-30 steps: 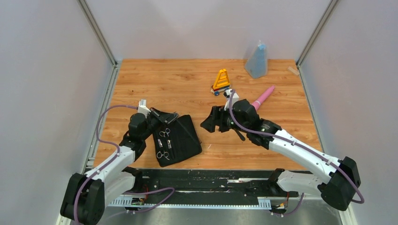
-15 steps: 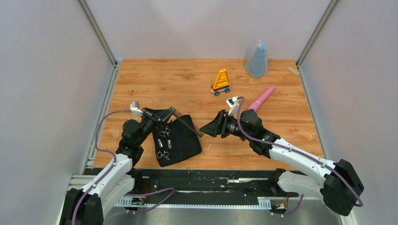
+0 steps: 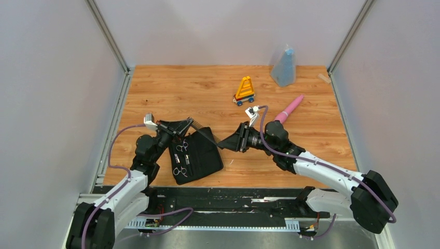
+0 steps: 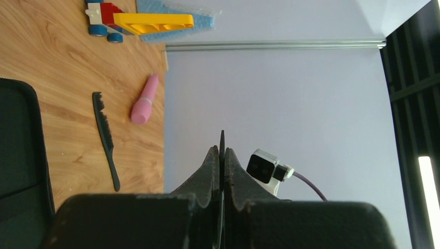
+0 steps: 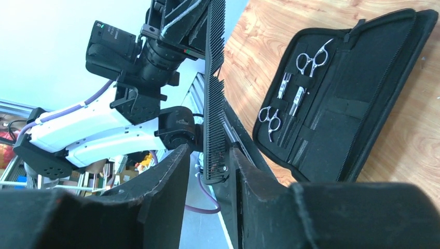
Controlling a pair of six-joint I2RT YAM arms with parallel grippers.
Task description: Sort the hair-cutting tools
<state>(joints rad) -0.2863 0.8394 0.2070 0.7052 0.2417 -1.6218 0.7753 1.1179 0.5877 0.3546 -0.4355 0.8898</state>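
Observation:
My left gripper (image 3: pixel 188 124) is shut on one end of a flat black comb (image 3: pixel 205 134), holding it in the air above the open black case (image 3: pixel 207 161). In the left wrist view the comb's thin edge (image 4: pixel 222 136) shows between the pressed fingers. My right gripper (image 5: pixel 210 150) stands open around the comb's free end (image 5: pixel 214 78), the right finger close to it and a gap on the left side. Two silver scissors (image 5: pixel 311 54) (image 5: pixel 270 116) are strapped inside the case. A black comb with a handle (image 4: pixel 106 137) lies on the wood; the top view hides it under my right arm.
A pink tapered wand (image 3: pixel 290 107) lies on the table behind my right arm. A yellow-orange wheeled toy (image 3: pixel 244 91) stands further back. A blue bag (image 3: pixel 284 67) leans at the back right. Grey walls close in both sides.
My right gripper has moved left to the comb's free end and its jaws have narrowed around it. The left gripper lifted slightly, still holding the comb.

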